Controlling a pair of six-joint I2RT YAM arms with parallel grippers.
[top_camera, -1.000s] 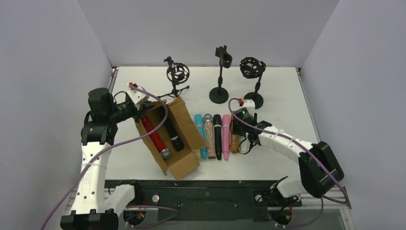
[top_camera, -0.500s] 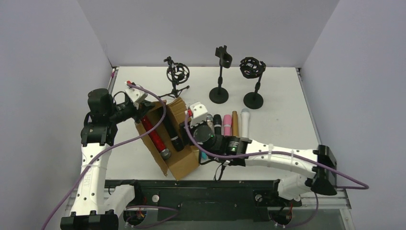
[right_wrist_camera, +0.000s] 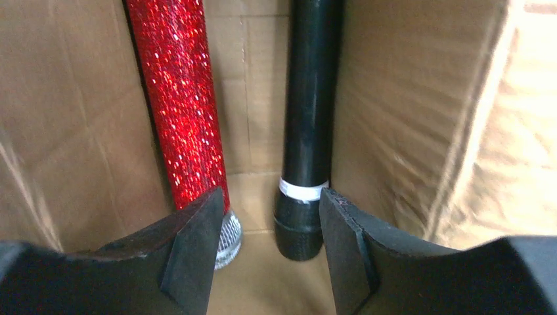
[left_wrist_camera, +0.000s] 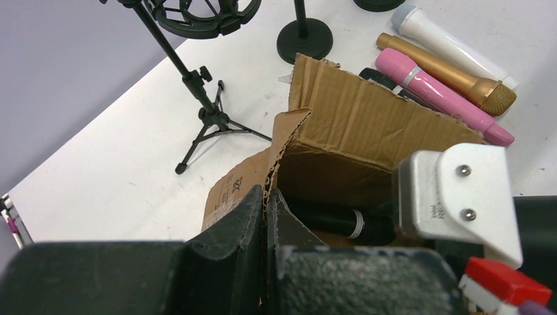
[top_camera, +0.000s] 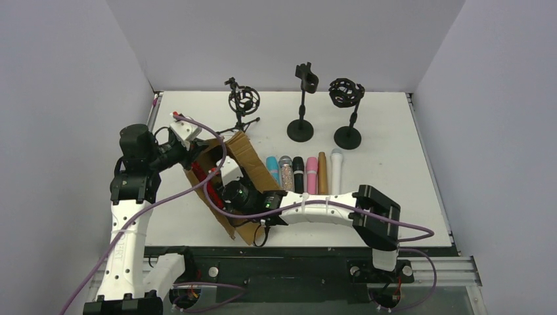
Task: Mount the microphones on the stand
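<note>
The smooth black cylindrical microphone (right_wrist_camera: 309,98), with a white band and mesh head, lies inside the corrugated cardboard box (right_wrist_camera: 407,131) beside the red glitter-surfaced microphone (right_wrist_camera: 177,98). The right gripper (right_wrist_camera: 269,197) is about half spread inside the box, its fingers straddling the black mesh head; contact cannot be confirmed. The left gripper (left_wrist_camera: 266,197) is pressed together on the box's flap edge.

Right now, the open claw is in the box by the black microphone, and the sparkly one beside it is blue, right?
The sparkly microphone is red, not blue; see the right wrist view. The open right gripper is in the box by the black microphone.
</note>
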